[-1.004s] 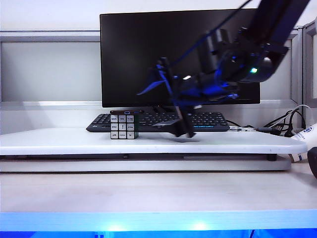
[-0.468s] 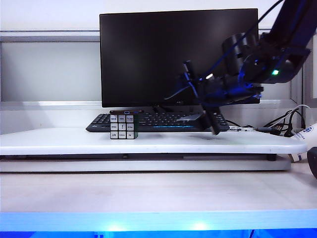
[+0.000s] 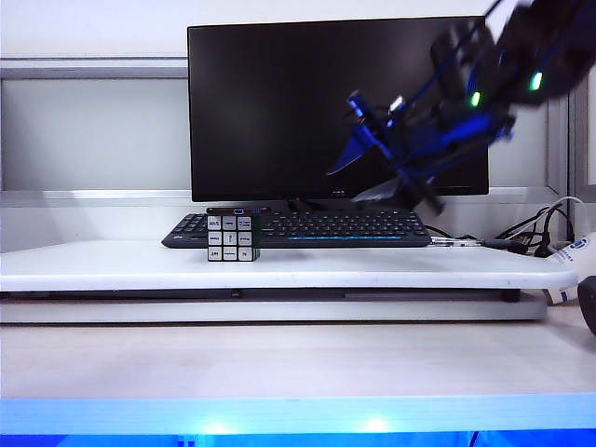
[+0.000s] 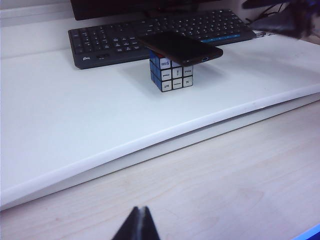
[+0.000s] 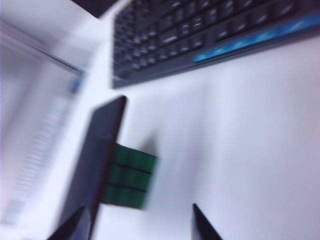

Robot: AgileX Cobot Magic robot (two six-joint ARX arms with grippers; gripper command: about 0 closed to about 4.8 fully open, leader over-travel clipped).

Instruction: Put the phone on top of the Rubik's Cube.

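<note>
The phone [image 3: 238,210] lies flat on top of the Rubik's Cube [image 3: 231,238], overhanging its sides, on the white platform in front of the keyboard. The left wrist view shows the phone [image 4: 182,47] resting on the cube [image 4: 172,75] at a slant across it. My right gripper [image 3: 410,197] hangs blurred in the air, well right of the cube and above the keyboard. Its fingers stand apart with nothing between them [image 5: 139,215]; beyond them are the phone [image 5: 97,160] and the cube's green face [image 5: 131,176]. My left gripper [image 4: 140,212] is shut over the wooden table, far from the cube.
A black keyboard [image 3: 317,226] lies behind the cube, with a dark monitor [image 3: 307,102] above it. The white raised platform [image 3: 279,270] carries them all and ends in a rounded front edge. Cables [image 3: 531,233] and a white device sit at the right.
My right gripper has pulled away from beside the cube, rising and moving right, with its wrist turning. The phone stays on the cube. The left gripper has not moved.
</note>
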